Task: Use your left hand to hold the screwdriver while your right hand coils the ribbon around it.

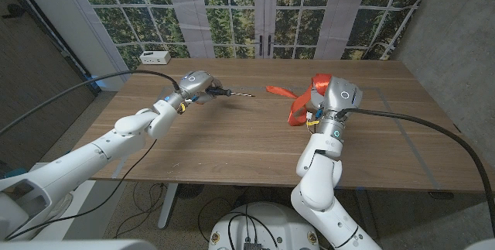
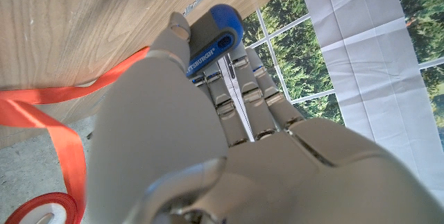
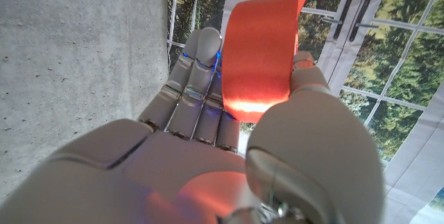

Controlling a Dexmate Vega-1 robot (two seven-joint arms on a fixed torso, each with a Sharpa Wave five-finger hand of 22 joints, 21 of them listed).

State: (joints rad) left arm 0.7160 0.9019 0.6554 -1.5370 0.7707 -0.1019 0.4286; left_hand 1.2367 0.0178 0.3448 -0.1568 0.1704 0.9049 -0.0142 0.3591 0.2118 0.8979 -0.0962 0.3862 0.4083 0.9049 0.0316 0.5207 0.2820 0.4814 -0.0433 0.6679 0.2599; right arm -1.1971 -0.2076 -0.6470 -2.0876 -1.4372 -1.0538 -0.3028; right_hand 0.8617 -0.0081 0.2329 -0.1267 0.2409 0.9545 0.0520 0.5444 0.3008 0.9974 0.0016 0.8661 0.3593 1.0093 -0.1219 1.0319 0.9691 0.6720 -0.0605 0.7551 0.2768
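The left hand [image 1: 197, 84] grips the screwdriver [image 1: 227, 93] by its blue handle, fingers wrapped around it. In the head view the hand sits toward eleven o'clock on the wooden table [image 1: 232, 138], and the dark shaft sticks out of the fist toward three o'clock, pointing at the other hand and appearing to hang just above the table top. The left wrist view shows the same hold from behind: the blue butt of the handle pokes out past the curled fingers [image 2: 239, 96].

The right hand [image 1: 331, 99] is toward one o'clock and holds the red ribbon [image 1: 298, 104]. In the right wrist view a roll of ribbon sits at the fingertips, pinned by the thumb against the fingers [image 3: 196, 78]. In the head view ribbon bunches over and beside this hand, and a loose tail lies on the table toward nine o'clock from it, ending near the screwdriver tip but, as far as can be told, not touching it.

So the first part looks done: the tool is secured in the left hand and the ribbon is taken up in the right. The coiling itself does not seem to have begun, as the shaft shows bare with no turns on it. What is left is probably to bring ribbon and shaft together and wind one around the other.

A white box [image 1: 155, 57] sits on the far edge at eleven o'clock.
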